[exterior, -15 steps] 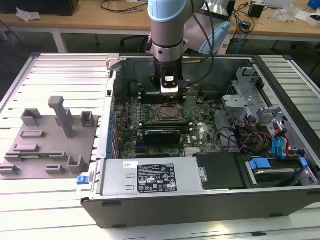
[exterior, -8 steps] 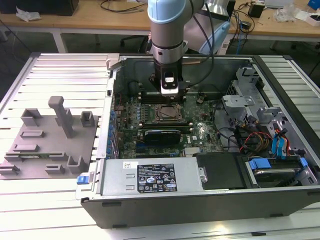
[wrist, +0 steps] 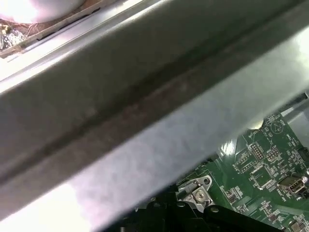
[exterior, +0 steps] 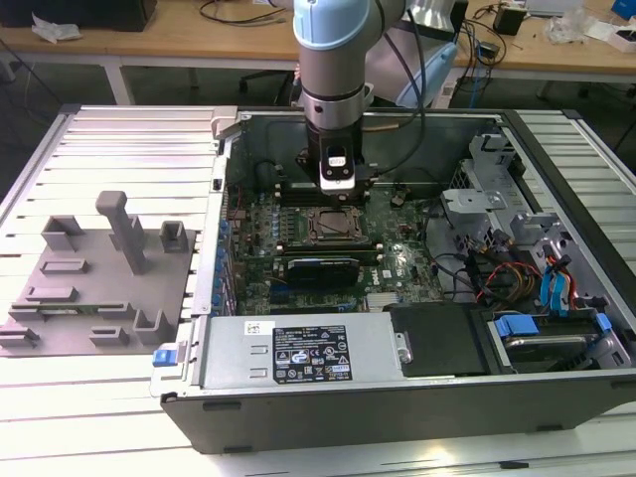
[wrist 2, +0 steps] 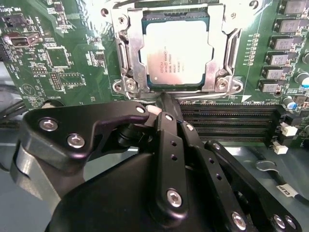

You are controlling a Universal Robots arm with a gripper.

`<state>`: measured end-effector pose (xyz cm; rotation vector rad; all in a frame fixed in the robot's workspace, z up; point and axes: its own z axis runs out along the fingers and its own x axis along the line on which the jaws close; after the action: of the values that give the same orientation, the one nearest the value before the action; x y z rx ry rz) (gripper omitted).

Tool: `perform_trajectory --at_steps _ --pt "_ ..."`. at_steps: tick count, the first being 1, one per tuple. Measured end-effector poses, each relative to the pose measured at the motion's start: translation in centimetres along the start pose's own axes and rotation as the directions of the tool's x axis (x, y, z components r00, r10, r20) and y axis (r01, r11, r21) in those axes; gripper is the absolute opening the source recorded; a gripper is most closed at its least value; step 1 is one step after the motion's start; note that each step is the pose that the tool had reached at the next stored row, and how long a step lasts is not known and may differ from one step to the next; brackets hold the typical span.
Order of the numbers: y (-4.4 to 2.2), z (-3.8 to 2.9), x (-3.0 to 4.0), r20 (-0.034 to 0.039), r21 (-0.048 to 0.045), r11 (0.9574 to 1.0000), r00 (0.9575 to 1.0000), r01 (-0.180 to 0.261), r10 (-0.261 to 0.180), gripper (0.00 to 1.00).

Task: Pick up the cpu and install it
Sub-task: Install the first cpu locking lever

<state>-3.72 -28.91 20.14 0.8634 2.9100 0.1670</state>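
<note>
Silvery cpu [wrist 2: 176, 53] seated in socket [wrist 2: 126, 58] | hand [wrist 2: 164, 104] – apparently closed, empty

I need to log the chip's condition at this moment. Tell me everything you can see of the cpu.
The cpu is a flat square chip with a pale silvery metal top bearing dark print, and a thin darker rim. In the second wrist view it lies flat and level inside the metal-framed socket on the green motherboard, its top uncovered, the frame around its edges. The gripper sits just beside the socket, its black fingers closed together and off the chip. In the exterior view the socket lies under the arm.
</note>
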Motion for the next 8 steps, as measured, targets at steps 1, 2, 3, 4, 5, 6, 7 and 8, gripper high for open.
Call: perform_trajectory --at_steps 1,2,3,4,5,6,7,8 --pt "-0.03 0.02 -0.02 0.0004 0.0005 1.0 1.0 0.0 0.0 0.11" --pt "-0.05 0.02 -0.03 0.0005 0.0008 1.0 1.0 0.0 0.0 0.11" --pt "-0.08 0.02 -0.05 0.0008 0.0012 1.0 1.0 0.0 0.0 0.11" --pt "-0.1 0.03 -0.06 0.0011 0.0017 1.0 1.0 0.0 0.0 0.11" --pt "-0.11 0.03 -0.06 0.0012 0.0021 1.0 1.0 0.0 0.0 0.11" --pt "-0.11 0.04 -0.06 0.0014 0.0023 1.0 1.0 0.0 0.0 0.11" --pt "-0.11 0.05 -0.08 0.0014 0.0023 1.0 1.0 0.0 0.0 0.11" --pt "-0.08 0.07 -0.12 0.0015 0.0023 1.0 1.0 0.001 -0.001 0.11"
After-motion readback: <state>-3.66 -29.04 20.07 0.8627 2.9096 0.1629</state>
